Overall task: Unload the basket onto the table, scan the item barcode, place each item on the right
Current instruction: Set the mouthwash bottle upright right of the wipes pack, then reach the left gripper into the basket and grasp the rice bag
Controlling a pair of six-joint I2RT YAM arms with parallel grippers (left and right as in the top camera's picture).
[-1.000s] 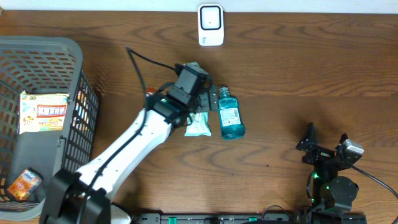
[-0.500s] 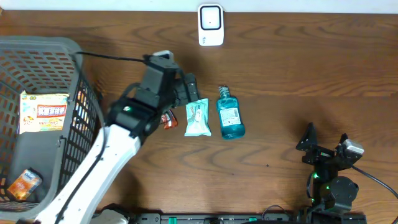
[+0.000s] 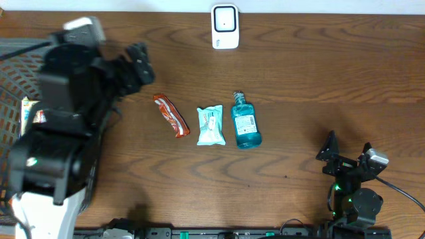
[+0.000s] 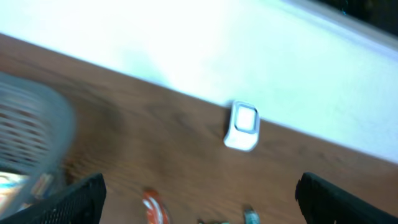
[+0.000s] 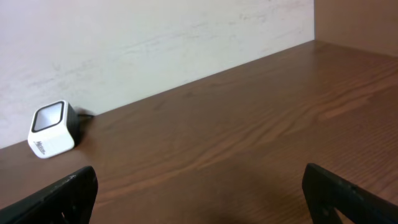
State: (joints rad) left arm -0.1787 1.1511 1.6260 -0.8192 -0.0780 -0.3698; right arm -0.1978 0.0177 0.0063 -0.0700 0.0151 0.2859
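Left arm pulls back from the row of items: a second ago it reached across the middle of the desk (image 3: 319, 66) with its fingers well above the pouch (image 3: 211, 125). It now stands raised at the left edge, above the basket (image 4: 34, 124), blurred and large under the overhead camera. The left gripper (image 3: 141, 63) points toward the far edge, its fingers (image 4: 81, 196) spread wide with nothing between them. The snack bar (image 3: 171, 115), earlier half hidden under the arm, lies in full view at the left end of the row. Just beside it are the pouch and then the blue bottle (image 3: 245, 121), all three flat on the wood at mid-desk and none held. The scanner (image 3: 225, 26) stands upright at the far edge, well apart from the row. The right arm has not moved: it sits folded at the near right corner, the right gripper (image 3: 346, 147) spread and empty.
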